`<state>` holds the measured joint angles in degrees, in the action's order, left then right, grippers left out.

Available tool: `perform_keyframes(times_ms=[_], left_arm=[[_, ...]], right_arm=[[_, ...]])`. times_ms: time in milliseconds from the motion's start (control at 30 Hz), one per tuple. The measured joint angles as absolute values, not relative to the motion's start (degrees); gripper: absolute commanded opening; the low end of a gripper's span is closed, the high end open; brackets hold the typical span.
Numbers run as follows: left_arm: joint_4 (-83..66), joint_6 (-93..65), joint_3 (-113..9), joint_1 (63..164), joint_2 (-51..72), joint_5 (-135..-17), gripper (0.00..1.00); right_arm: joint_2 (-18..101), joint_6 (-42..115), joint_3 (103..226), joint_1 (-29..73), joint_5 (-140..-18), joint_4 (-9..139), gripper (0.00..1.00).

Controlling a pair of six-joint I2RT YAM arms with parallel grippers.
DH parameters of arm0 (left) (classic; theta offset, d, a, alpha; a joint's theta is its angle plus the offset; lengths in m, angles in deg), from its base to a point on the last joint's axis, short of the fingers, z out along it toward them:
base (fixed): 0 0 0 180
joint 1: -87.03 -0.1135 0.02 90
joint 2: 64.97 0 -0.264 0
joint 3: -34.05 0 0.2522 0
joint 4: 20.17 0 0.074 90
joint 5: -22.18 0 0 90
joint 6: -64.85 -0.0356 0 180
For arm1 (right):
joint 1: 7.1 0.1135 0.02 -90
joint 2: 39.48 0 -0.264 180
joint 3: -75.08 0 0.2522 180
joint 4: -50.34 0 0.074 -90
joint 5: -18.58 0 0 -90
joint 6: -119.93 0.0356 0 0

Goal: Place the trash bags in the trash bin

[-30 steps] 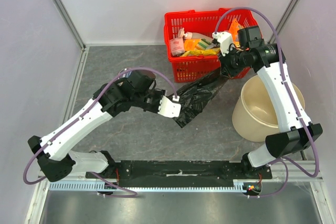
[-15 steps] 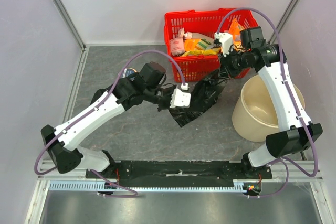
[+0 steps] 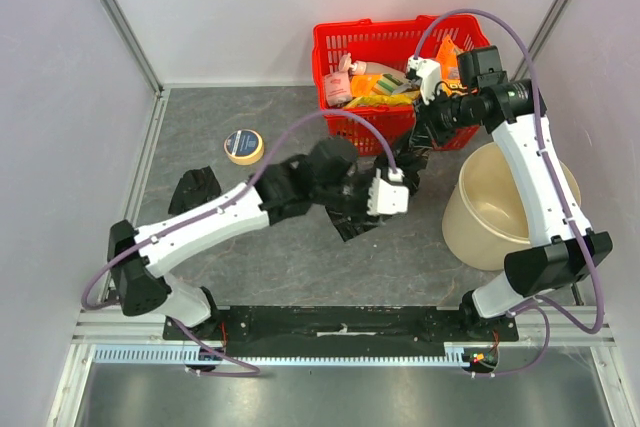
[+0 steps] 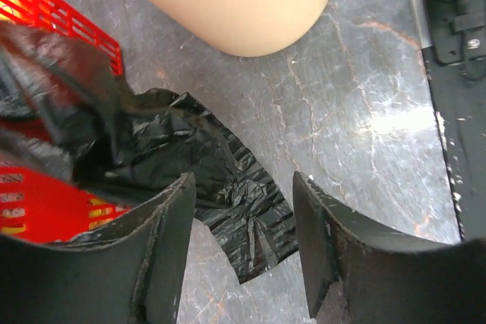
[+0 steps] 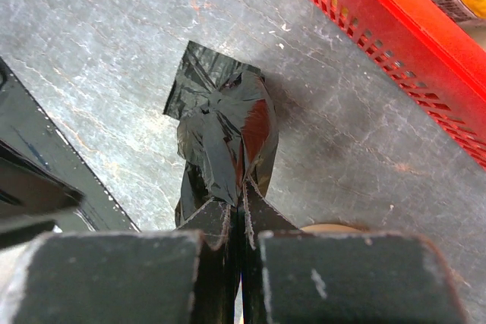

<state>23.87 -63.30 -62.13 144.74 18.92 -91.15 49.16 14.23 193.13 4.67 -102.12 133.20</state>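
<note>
Left gripper [image 4: 243,244] is being swung rightward, spread above trash bag [image 4: 194,149] | bag is being pinched by right gripper [image 5: 241,214] | trash bin [image 3: 512,197] lying just rightward

Robot lab test cell. Plain pale panel walls [image 3: 60,97] on aluminium frame posts [image 3: 117,17]; grey stone-pattern table [image 3: 270,117]; left arm [image 3: 200,232], right arm [image 3: 535,177] bolted to black base plate [image 3: 300,325]; slotted cable duct [image 3: 300,355] along near edge; loose props: red basket [image 3: 350,130], beige trash bin [image 3: 470,227].
</note>
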Motion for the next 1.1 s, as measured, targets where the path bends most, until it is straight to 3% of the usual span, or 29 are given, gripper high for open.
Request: perform_keyframes(times_ms=[200, 533, 833, 1100], left_arm=[[13.29, -63.19, -57.14, 153.86, 22.84, -71.70, 0.70], [-7.16, -65.40, -47.00, 159.28, 26.62, -47.81, 0.76], [-25.33, -66.82, -38.08, 159.61, 27.56, -37.56, 0.84], [-30.92, -66.38, -36.31, 159.96, 28.45, -36.29, 0.86]], right_arm=[[51.72, 14.95, 196.60, 4.60, -105.64, 134.93, 0.00], [53.77, 14.91, 201.50, 3.38, -109.68, 137.14, 0.00], [54.03, 14.91, 203.86, 2.35, -110.88, 138.60, 0.00], [54.03, 14.86, 204.28, 1.63, -112.19, 138.80, 0.00]])
